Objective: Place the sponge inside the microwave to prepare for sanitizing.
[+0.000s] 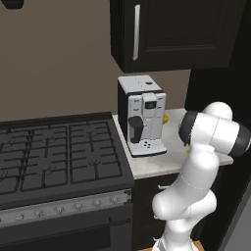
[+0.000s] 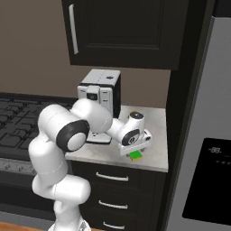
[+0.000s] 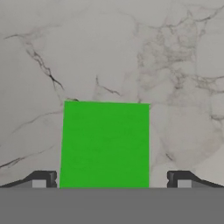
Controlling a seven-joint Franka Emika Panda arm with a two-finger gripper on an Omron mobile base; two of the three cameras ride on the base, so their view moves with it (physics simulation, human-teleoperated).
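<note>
Approach stage of the sponge transfer. The sponge, a flat bright green block, lies on the pale marbled counter, near its front edge and to the right of the white-and-black coffee machine; it has not been lifted, and no part of the transfer appears complete. The gripper hangs directly above the sponge, pointing straight down, its jaws spread wide with one dark fingertip on each side of the green block and clear of it, so nothing is held. The arm rises from the base in front of the drawers, bends at a high elbow, and reaches forward and down over the counter, the wrist turned so the hand faces the marble. Remaining, by judgement: lowering the hand, closing on the sponge, lifting it, and carrying it into the microwave. A small yellow object sits to the right of the coffee machine, too small to identify. The stove lies to the left, a dark wall cabinet above.
</note>
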